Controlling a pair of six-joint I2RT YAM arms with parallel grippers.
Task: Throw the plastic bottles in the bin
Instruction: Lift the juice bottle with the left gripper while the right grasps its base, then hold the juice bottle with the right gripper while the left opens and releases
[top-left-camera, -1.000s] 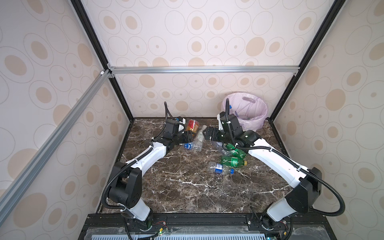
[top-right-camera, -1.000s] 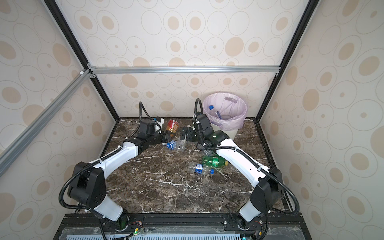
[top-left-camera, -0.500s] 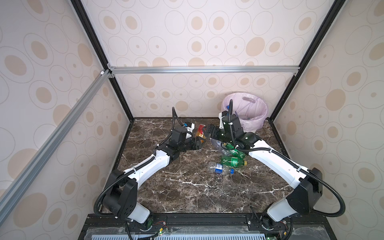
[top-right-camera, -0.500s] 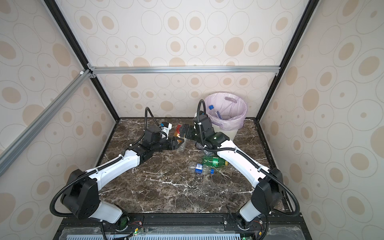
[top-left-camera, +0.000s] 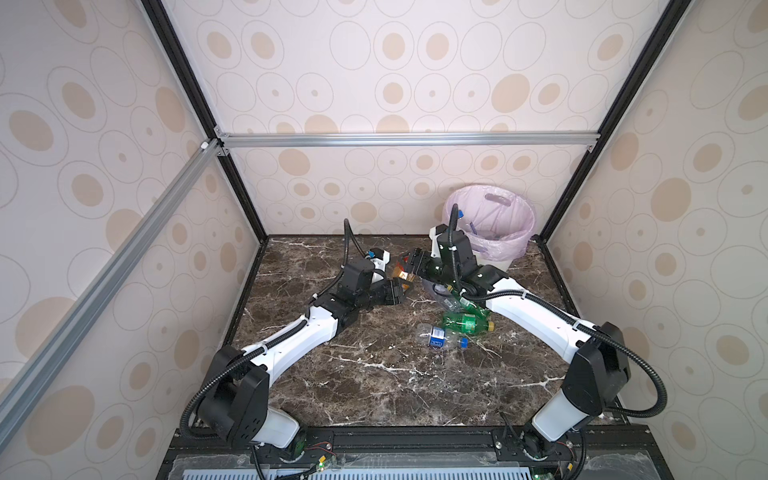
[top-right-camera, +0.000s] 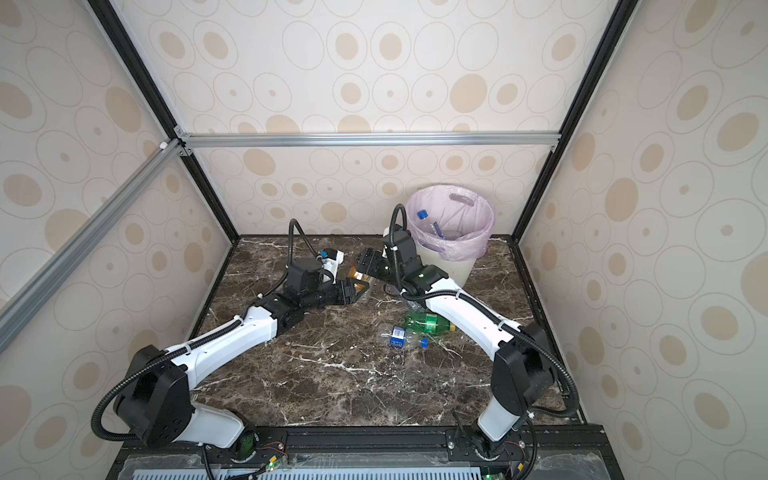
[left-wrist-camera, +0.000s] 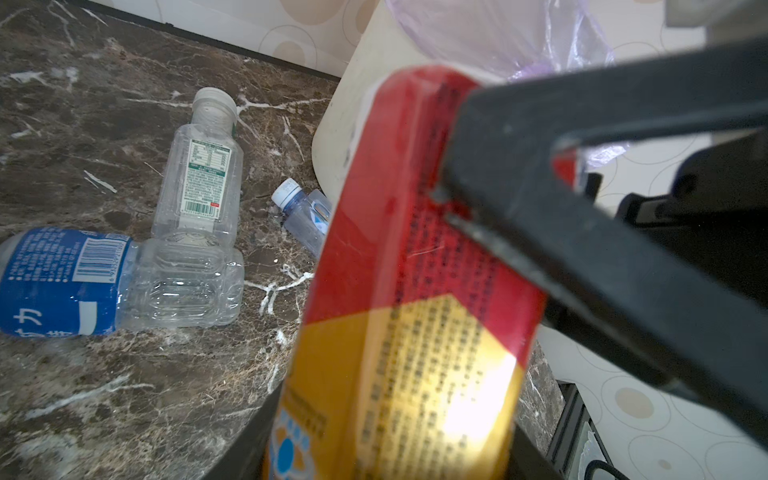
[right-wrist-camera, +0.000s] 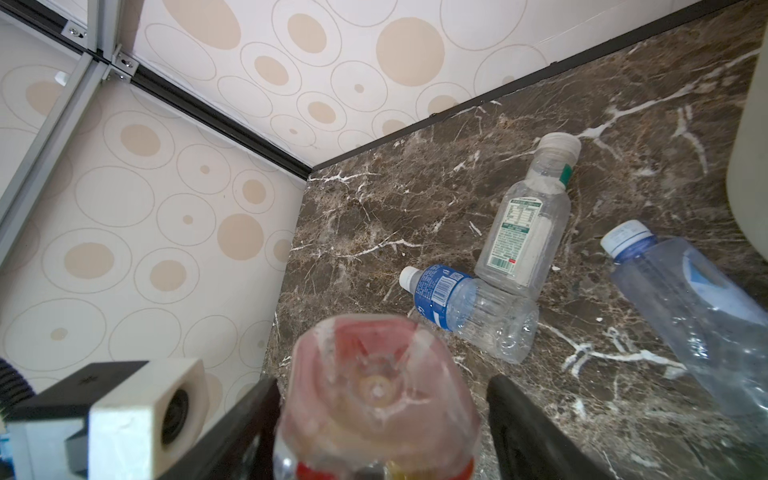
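One red-labelled bottle (right-wrist-camera: 374, 390): clamped by left claw (top-left-camera: 401, 289), straddled by right claw (top-left-camera: 410, 265).

tabletop (top-left-camera: 374, 386): dark brown marble | walls (top-left-camera: 415, 62): cream, beige ovals | crossbar (top-left-camera: 407, 139): aluminium

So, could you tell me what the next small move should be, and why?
Probably close the right gripper fully on the red-and-gold bottle: its jaws straddle the base with a gap showing, while the left gripper holds the other end.
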